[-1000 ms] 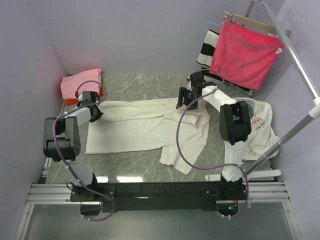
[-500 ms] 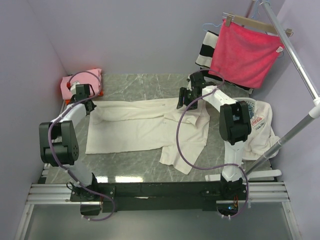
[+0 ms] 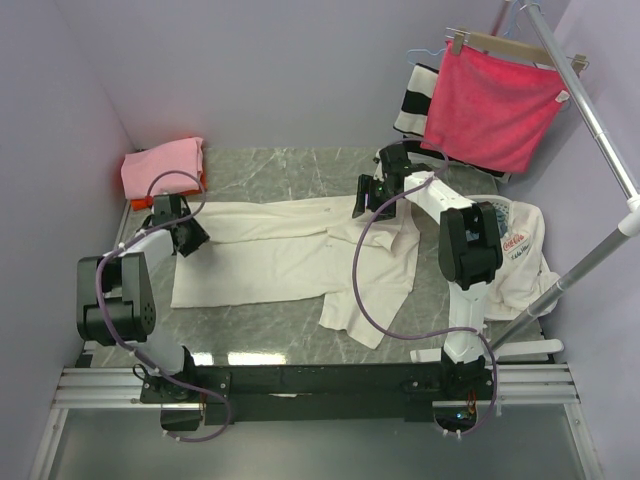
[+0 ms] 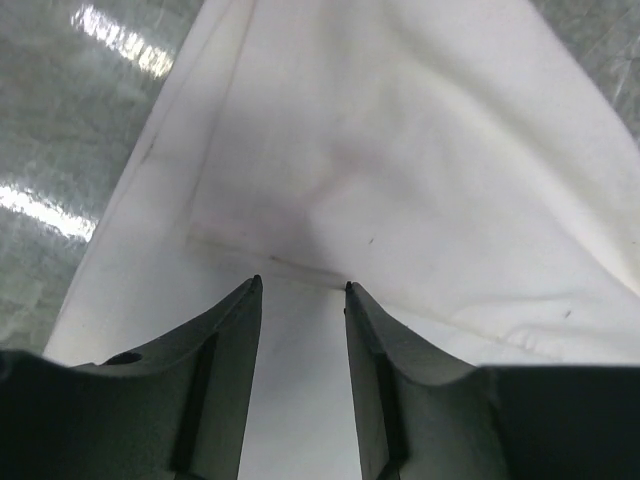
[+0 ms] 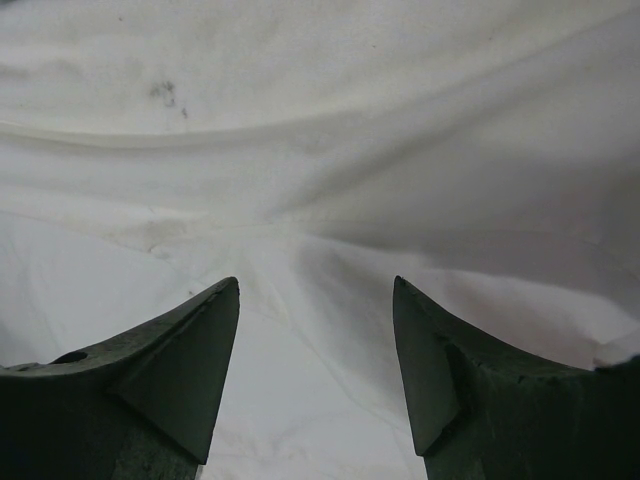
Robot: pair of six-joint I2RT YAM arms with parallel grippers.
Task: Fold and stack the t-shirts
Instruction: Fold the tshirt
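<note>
- Grey marbled table (image 3: 280, 165) fills the overhead view; the left wrist view shows only a glossy strip of it beside the cloth.
- Cream t-shirt (image 3: 270, 250) lies partly folded across the middle of the table, its body reaching left and a sleeve hanging toward the near edge. Only the wrist views show its detail: a stitched seam line in the left one (image 4: 400, 150), small dark specks and radiating creases in the right one (image 5: 320, 100).
- White garment (image 3: 525, 250) sits bunched at the table's right edge, seen only from overhead. It bears a red printed logo (image 3: 515, 240), too small to read.
- Bright red cloth (image 3: 495, 100) hangs from a wooden hanger (image 3: 500, 42) at the far right, with a small pale tag at its right edge whose writing is illegible.
- Pink t-shirt (image 3: 162, 165) is folded in the far left corner, well apart from the cream one's middle.
- Black-and-white striped cloth (image 3: 412, 95) hangs just behind the red cloth.
- Orange-red t-shirt (image 3: 140, 204) shows as a sliver under the pink one.
- Right gripper (image 3: 368, 195) hovers over the cream shirt's far right part; its wrist view (image 5: 315, 285) shows the jaws wide apart, with nothing between them.
- Left gripper (image 3: 192, 240) is over the shirt's left end; its wrist view (image 4: 300, 285) shows the jaws narrowly apart above the fabric, gripping nothing.
</note>
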